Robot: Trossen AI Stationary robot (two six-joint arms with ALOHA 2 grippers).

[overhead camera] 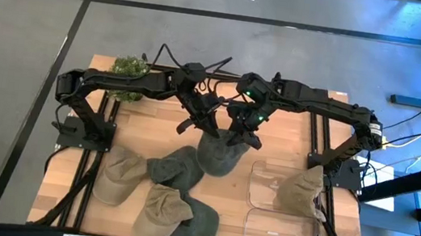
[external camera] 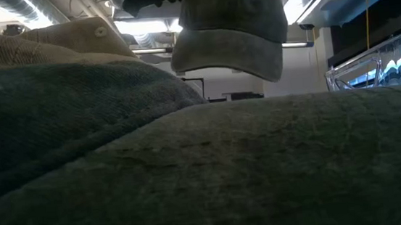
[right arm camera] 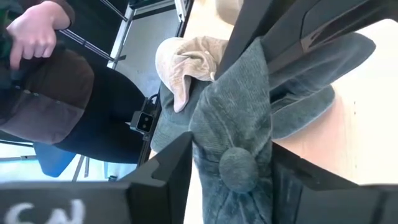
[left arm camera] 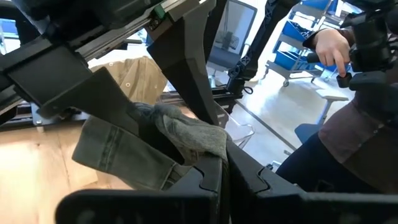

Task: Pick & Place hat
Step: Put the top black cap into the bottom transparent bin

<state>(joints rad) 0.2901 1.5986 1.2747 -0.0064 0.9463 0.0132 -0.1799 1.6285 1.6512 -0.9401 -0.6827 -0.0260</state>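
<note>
Wooden table (overhead camera: 152,131), green hat (overhead camera: 220,154) lifted, left jaws clenched on it, right jaws around its crown

The table (overhead camera: 192,132) was viewed from straight overhead. The low view was taken level at table height, nearly blocked by caps close by. Each wrist view was taken close along its fingers. A lifted green cap (external camera: 229,26) was shared by all four.

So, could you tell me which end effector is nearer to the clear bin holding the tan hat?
Right. The right end effector hangs close beside the clear bin, on the raised green hat; the left end effector is farther off, across that hat.
</note>
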